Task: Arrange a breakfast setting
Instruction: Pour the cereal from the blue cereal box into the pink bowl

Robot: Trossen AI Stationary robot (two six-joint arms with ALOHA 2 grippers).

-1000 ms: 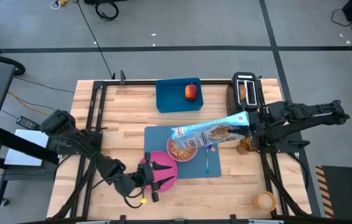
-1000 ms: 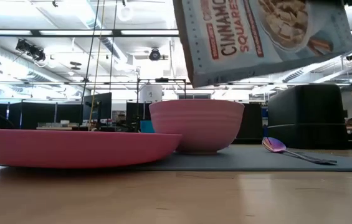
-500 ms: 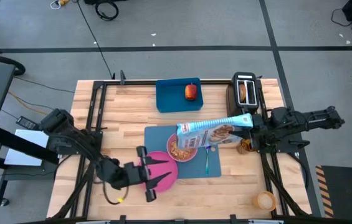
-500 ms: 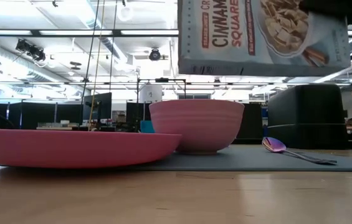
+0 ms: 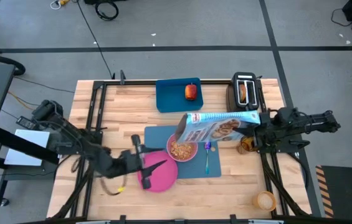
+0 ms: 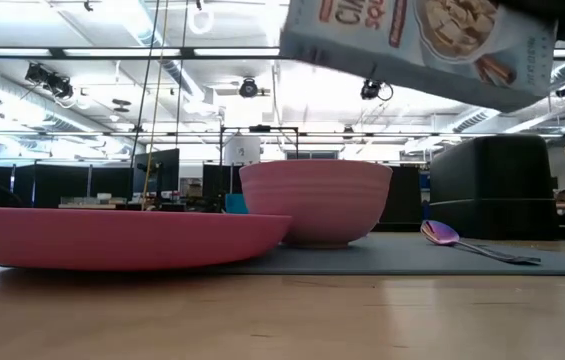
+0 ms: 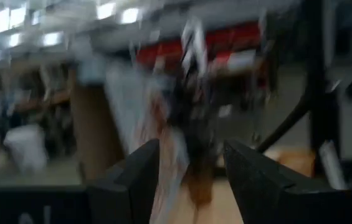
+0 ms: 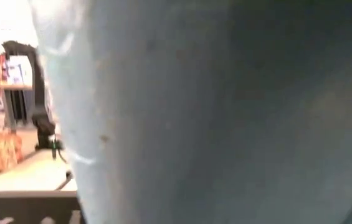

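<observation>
A slate-blue mat (image 5: 188,167) lies mid-table. On it stand a pink bowl (image 5: 182,150) filled with cereal and a teal-handled spoon (image 5: 207,157). A pink plate (image 5: 162,175) overlaps the mat's near left corner. My right gripper (image 5: 258,126) is shut on a cereal box (image 5: 219,127) held in the air over the bowl's right side. My left gripper (image 5: 142,163) is open and empty above the plate's left edge. A red apple (image 5: 191,92) lies on a brighter blue tray (image 5: 171,99). Toast (image 5: 243,91) sticks up out of a black toaster (image 5: 250,93). My right gripper holds the cereal box by its end toward the table's right (image 5: 253,123), with the fingers coming level from the right. The box is lifted clear and lies nearly flat, its far end (image 6: 312,30) a little higher than the held end. The box's wall fills the right wrist view (image 8: 225,112).
A gold bag (image 5: 245,146) stands right of the mat, under my right arm. A small orange cup (image 5: 265,200) stands near the near right corner. In the low view the plate (image 6: 112,238) and bowl (image 6: 314,205) stand ahead, the spoon (image 6: 462,240) to the right.
My right gripper has drawn back toward the table's right edge and tipped the cereal box, whose end over the bowl has risen from sloping down to slightly up. My left gripper has risen higher above the plate, turning as it went.
</observation>
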